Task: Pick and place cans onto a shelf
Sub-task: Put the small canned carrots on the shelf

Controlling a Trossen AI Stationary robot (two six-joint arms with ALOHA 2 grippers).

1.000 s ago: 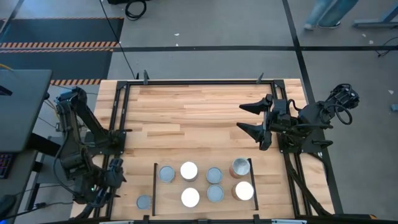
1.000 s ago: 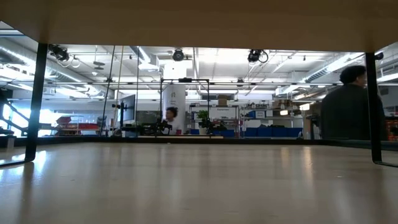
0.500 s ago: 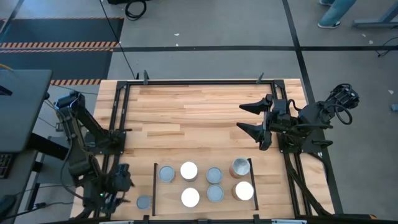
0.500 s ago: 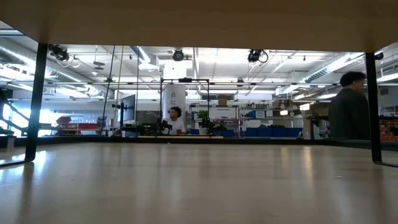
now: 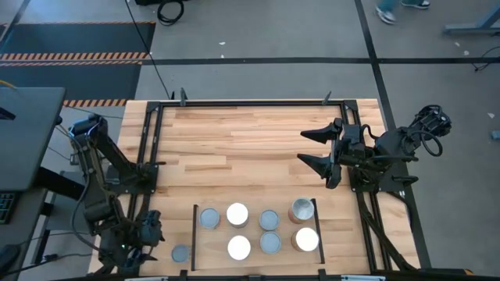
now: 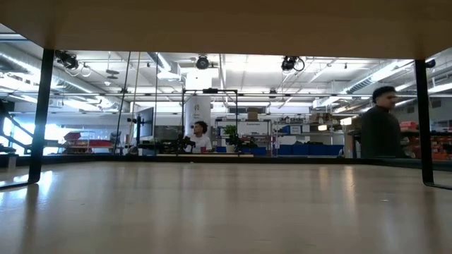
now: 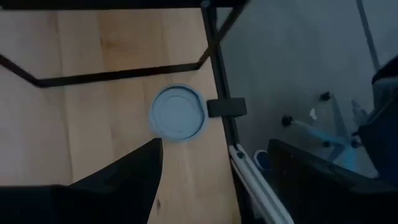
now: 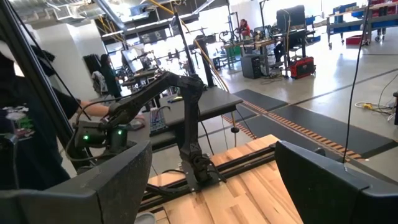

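Left gripper (image 5: 145,232) open (beside stray can (image 5: 180,253))

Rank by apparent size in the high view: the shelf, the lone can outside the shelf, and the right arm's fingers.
1. The shelf, clearly largest.
2. The right gripper's fingers: each looks longer than the can.
3. The lone grey-topped can, smallest, though the fingers may sit nearer the camera.

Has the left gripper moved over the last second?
Yes. In the high view the left gripper, open, has dropped toward the table's near edge, closing on the lone can outside the shelf's rail; that can hasn't shifted.
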